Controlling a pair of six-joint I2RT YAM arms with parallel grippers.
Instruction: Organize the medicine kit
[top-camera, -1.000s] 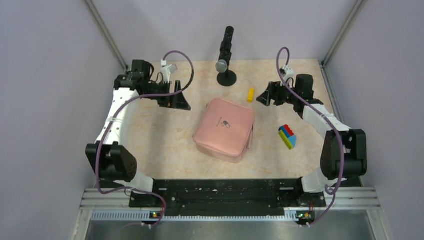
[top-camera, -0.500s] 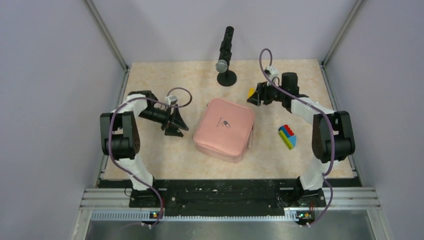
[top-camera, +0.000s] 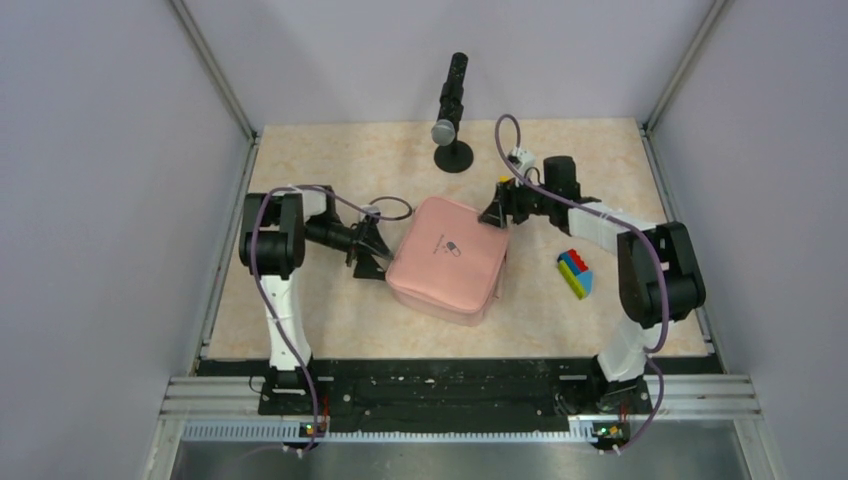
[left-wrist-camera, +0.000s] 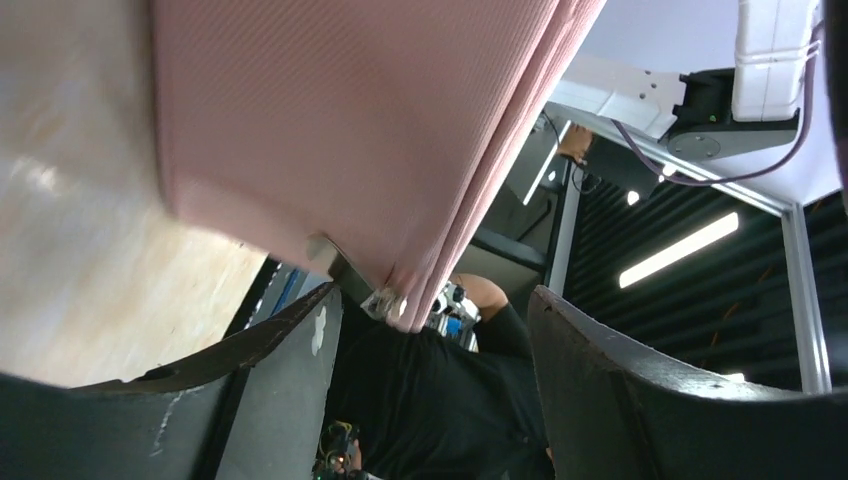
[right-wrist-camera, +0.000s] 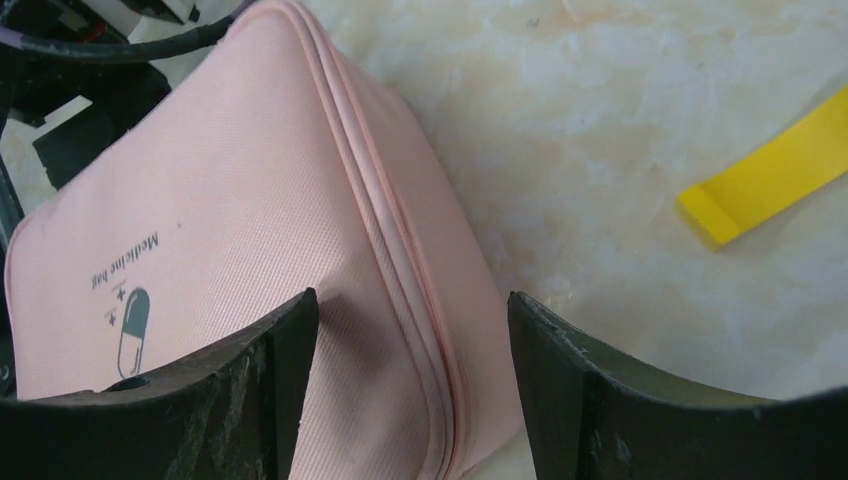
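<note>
The pink medicine kit (top-camera: 448, 258) lies zipped shut in the middle of the table, its pill logo on the lid. My left gripper (top-camera: 376, 248) is open at the kit's left edge. In the left wrist view the kit (left-wrist-camera: 340, 130) fills the top, and its metal zip pull (left-wrist-camera: 384, 300) hangs near the gap between the jaws. My right gripper (top-camera: 497, 209) is open at the kit's far right corner. In the right wrist view the jaws straddle the kit's zip seam (right-wrist-camera: 400, 270) without closing on it.
A yellow brick (right-wrist-camera: 770, 180) lies on the table just behind the right gripper. A multicoloured toy-brick block (top-camera: 574, 273) sits right of the kit. A black stand with a grey-tipped arm (top-camera: 452, 110) stands at the back.
Both arms have moved closer to the kit. The left gripper now sits at its left edge, the right at its far right corner. The kit has not moved.
</note>
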